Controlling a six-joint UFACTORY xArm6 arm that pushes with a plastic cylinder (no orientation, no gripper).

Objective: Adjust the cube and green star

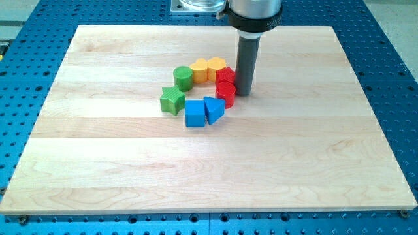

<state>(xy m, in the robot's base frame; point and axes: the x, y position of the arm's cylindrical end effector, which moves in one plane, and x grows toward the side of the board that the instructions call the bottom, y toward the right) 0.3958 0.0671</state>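
A blue cube (194, 113) lies near the board's middle, with a green star (172, 100) just to its upper left, close to or touching it. My tip (244, 93) stands at the right end of the block cluster, right beside the red blocks (226, 85) and about 75 px to the right of the cube. The rod rises straight up to the arm's dark collar at the view's top.
A blue triangle (213, 108) touches the cube's right side. A green cylinder (183, 78), a yellow block (200, 70) and an orange-yellow block (215, 67) form the arc's top. The wooden board (98, 163) lies on a blue perforated table.
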